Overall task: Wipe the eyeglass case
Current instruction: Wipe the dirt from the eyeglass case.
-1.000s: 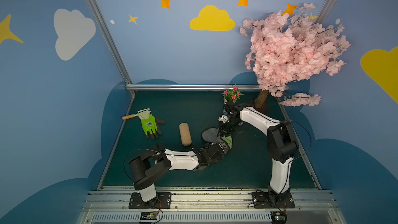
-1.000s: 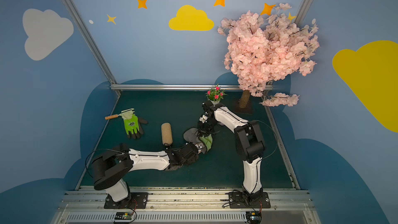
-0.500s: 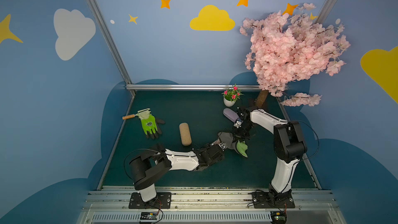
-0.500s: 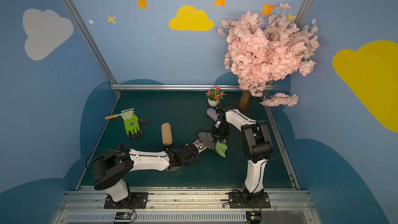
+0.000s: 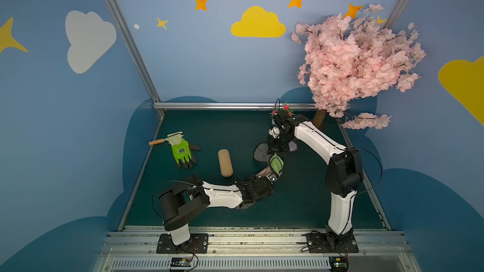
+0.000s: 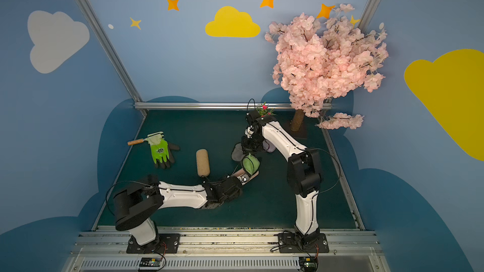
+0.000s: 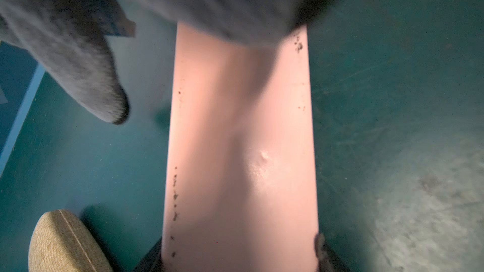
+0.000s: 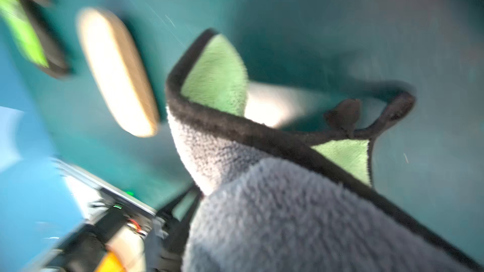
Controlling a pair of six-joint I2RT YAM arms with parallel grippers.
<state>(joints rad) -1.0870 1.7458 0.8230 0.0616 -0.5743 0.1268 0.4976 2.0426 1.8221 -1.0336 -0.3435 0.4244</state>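
Observation:
A pink eyeglass case (image 7: pixel 241 153) with dark specks along its edges is held just above the mat by my left gripper (image 5: pixel 272 177), which is shut on its near end. In both top views only a strip of the eyeglass case (image 6: pixel 251 175) shows. My right gripper (image 5: pixel 275 149) hangs over the case's far end, shut on a grey and green cloth (image 8: pixel 288 218) with a black hem. The cloth (image 5: pixel 276 163) drapes down onto the far end of the case. Its grey side (image 7: pixel 222 1) covers that end in the left wrist view.
A tan oblong case (image 5: pixel 225 162) lies on the green mat left of the grippers. Further left lie a green glove (image 5: pixel 182 150) and a wooden-handled tool (image 5: pixel 157 142). A small flower pot (image 5: pixel 284 109) and a pink blossom tree (image 5: pixel 353 69) stand at the back right.
My right gripper swung the cloth rightward along the case half a second ago and has now come back to the left. The left arm has barely moved.

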